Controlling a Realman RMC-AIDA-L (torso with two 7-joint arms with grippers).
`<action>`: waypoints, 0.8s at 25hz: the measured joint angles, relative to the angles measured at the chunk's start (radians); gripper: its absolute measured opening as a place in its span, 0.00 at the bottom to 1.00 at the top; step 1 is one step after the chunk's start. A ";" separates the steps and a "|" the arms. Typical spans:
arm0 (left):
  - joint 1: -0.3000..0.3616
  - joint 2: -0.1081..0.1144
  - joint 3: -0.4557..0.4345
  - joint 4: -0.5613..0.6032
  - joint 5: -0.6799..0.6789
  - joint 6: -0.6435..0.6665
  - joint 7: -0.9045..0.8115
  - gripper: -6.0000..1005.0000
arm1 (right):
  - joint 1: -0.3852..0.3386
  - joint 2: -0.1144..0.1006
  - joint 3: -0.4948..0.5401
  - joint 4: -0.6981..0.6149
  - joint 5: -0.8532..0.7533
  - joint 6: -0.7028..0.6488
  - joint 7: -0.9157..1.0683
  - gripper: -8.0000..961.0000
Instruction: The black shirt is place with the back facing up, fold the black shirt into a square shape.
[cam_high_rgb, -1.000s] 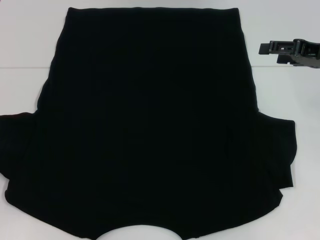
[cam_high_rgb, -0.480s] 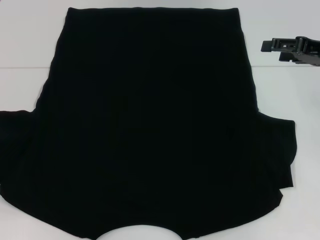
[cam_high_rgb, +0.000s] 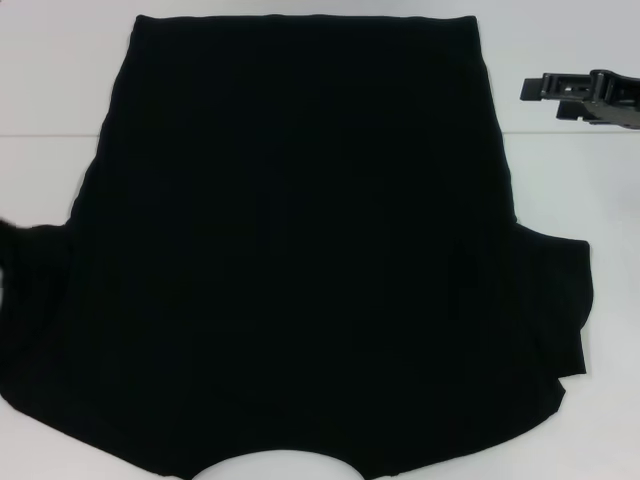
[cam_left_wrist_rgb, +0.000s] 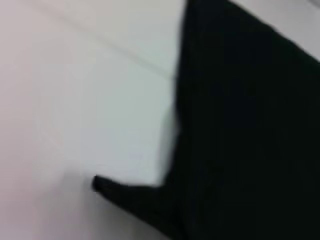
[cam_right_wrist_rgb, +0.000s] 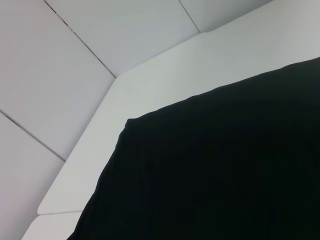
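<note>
Right gripper (cam_high_rgb: 535, 90) hangs beside the black shirt (cam_high_rgb: 300, 250), open. Left sleeve is cut off.

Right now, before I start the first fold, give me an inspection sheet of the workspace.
Surface: white table, a thin seam running across it.
Job's things: shirt spread out, its left sleeve lifted by the left gripper, plain side up, no lettering showing; hem at the far edge, neckline cut at the near edge, sleeves out to both sides. No fold made yet.
Clutter: nothing seen.
Grippers: right gripper over bare table beside the shirt's far right corner, not touching it. Left gripper not in the head view; its wrist camera looks at the shirt's edge.
Cables: nothing seen.
Surroundings: pale panelled wall beyond the table edge in the right wrist view.
</note>
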 joint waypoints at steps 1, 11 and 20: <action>0.000 0.000 0.000 0.000 0.000 0.000 0.000 0.01 | 0.001 0.000 0.000 0.000 0.000 0.001 0.000 0.79; -0.068 -0.024 0.226 0.027 -0.003 0.062 -0.015 0.01 | 0.000 0.001 0.000 0.006 0.000 0.001 0.000 0.79; -0.067 -0.051 0.451 -0.011 -0.008 0.156 0.085 0.04 | -0.006 0.000 0.001 0.008 0.000 0.007 0.000 0.78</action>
